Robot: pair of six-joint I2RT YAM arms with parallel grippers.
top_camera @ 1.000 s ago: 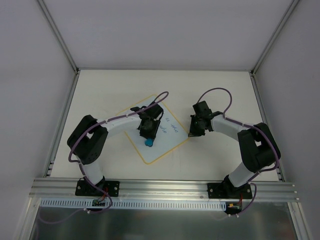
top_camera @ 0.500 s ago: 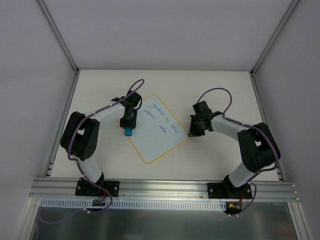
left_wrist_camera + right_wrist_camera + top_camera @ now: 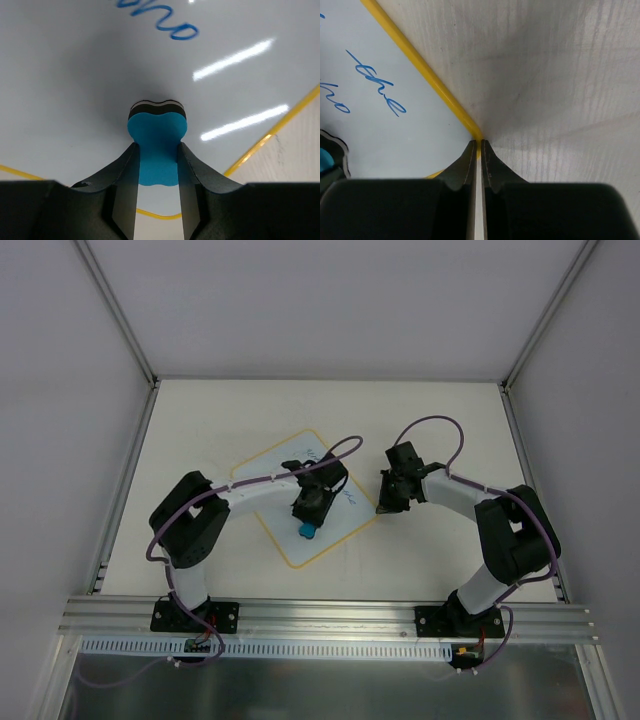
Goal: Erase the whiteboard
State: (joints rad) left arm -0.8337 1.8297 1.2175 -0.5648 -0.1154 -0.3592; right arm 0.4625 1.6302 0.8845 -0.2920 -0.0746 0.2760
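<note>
The whiteboard (image 3: 268, 465) lies turned like a diamond on the table, with a yellow border. My left gripper (image 3: 308, 515) is shut on the blue eraser (image 3: 306, 530), which is pressed on the board's middle. In the left wrist view the eraser (image 3: 156, 135) sits between my fingers (image 3: 125, 170), on the whiteboard (image 3: 75, 75), with blue handwriting (image 3: 165, 22) beyond it. My right gripper (image 3: 383, 508) is shut, its tips (image 3: 476, 143) on the board's right corner. The right wrist view shows the whiteboard (image 3: 380, 45) with handwriting (image 3: 375, 85).
The pale table (image 3: 430, 420) is bounded by grey walls and metal posts. An aluminium rail (image 3: 320, 615) runs along the near edge by both arm bases. Purple cables loop over both arms.
My left gripper swept the eraser from the board's middle to its left edge, then back right to the middle. The right arm has not moved.
</note>
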